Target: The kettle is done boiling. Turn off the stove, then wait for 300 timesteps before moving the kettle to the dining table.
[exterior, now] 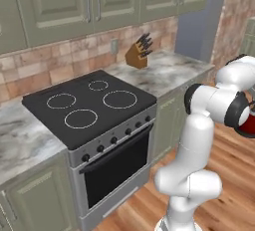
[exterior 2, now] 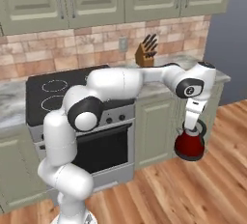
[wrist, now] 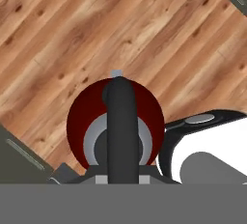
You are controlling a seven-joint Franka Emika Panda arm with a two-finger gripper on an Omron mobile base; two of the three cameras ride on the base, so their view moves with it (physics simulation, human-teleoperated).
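The small red kettle (exterior 2: 189, 147) hangs in the air over the wooden floor, to the right of the stove and in front of the lower cabinets. My gripper (exterior 2: 192, 130) is shut on its arched handle from above. In the hand view the dark handle (wrist: 119, 117) runs up the middle over the round red kettle body (wrist: 79, 119), with planks below it. A red sliver of the kettle (exterior: 247, 125) peeks from behind my forearm in the left base view. The stove (exterior: 89, 108) has a bare black cooktop with white burner rings. The dining table is out of view.
A wooden knife block (exterior 2: 146, 49) stands on the marbled counter (exterior: 169, 73) right of the stove (exterior 2: 48, 95). Green lower cabinets (exterior 2: 154, 131) sit just behind the kettle. Open wooden floor (exterior 2: 193, 189) spreads to the right and front.
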